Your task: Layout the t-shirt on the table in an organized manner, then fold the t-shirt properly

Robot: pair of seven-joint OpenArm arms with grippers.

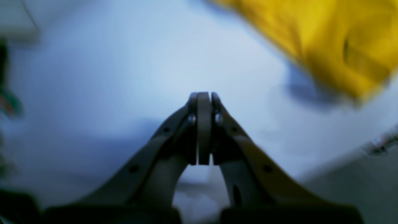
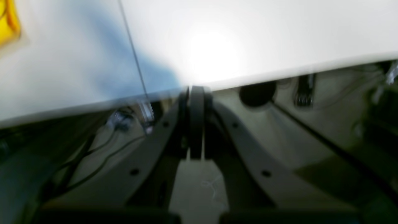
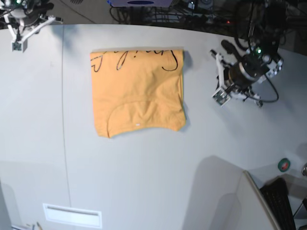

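Observation:
The orange t-shirt (image 3: 136,93) lies folded into a neat rectangle on the pale table (image 3: 144,167), with black script along its far edge. It also shows as a blurred yellow-orange mass (image 1: 326,37) in the left wrist view and as a sliver (image 2: 7,25) in the right wrist view. My left gripper (image 3: 220,98) hovers to the right of the shirt, apart from it; its jaws (image 1: 203,95) are shut on nothing. My right gripper (image 3: 17,45) is at the table's far left corner, away from the shirt, shut and empty (image 2: 196,90), over the table edge.
A thin dark seam (image 3: 62,120) runs down the table's left side. A white label (image 3: 72,215) sits near the front edge. A grey panel (image 3: 225,191), a green tape roll (image 3: 284,165) and a keyboard (image 3: 280,201) are at the front right. Cables lie behind the table.

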